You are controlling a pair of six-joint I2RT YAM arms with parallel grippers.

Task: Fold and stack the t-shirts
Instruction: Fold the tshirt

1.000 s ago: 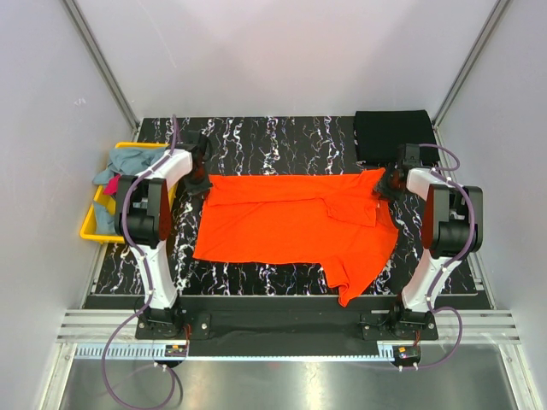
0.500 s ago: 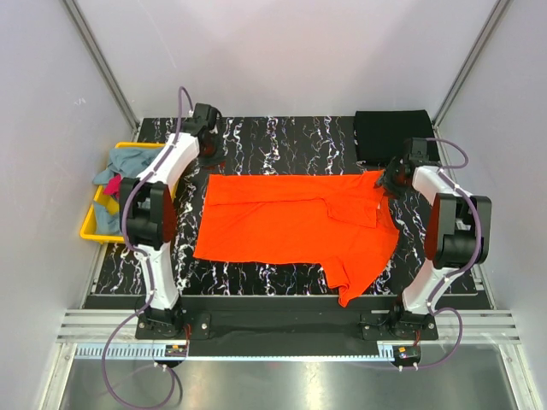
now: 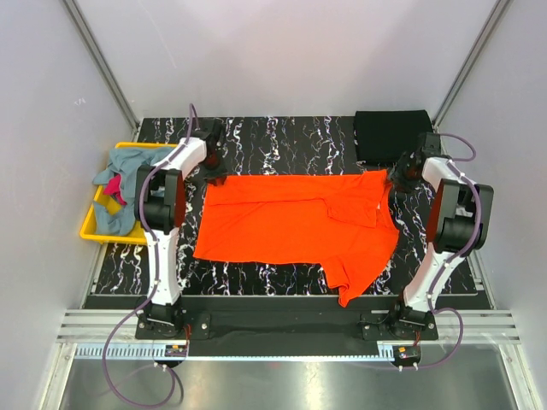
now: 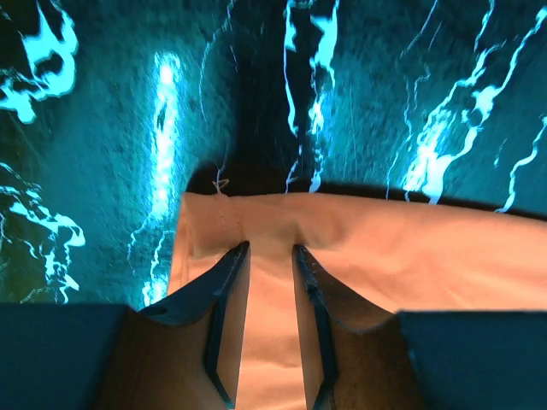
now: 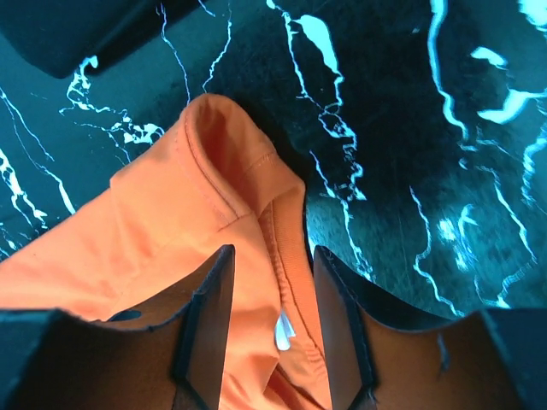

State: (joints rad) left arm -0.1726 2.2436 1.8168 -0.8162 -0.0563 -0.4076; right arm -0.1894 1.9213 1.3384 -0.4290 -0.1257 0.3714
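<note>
The bright orange t-shirt [image 3: 291, 224] lies spread flat across the middle of the black marbled table [image 3: 282, 141]. My left gripper [image 3: 214, 171] is at its far left corner; in the left wrist view the fingers [image 4: 224, 282] stand close together with orange cloth [image 4: 367, 248] between them. My right gripper [image 3: 400, 175] is at the far right corner; its jaws stand apart over the collar seam [image 5: 291, 256] and a small white label. A folded black t-shirt [image 3: 393, 132] lies at the far right. Grey-blue [image 3: 128, 162] and magenta [image 3: 112, 184] t-shirts hang in the bin.
A yellow plastic bin [image 3: 90, 229] stands on the table's left end. White walls close in on three sides. One orange sleeve [image 3: 350, 282] reaches toward the table's near edge by the right arm's base.
My left gripper swung away to the far side, then came back onto the shirt's far left corner. My right gripper shifted slightly farther and to the right along the collar corner.
</note>
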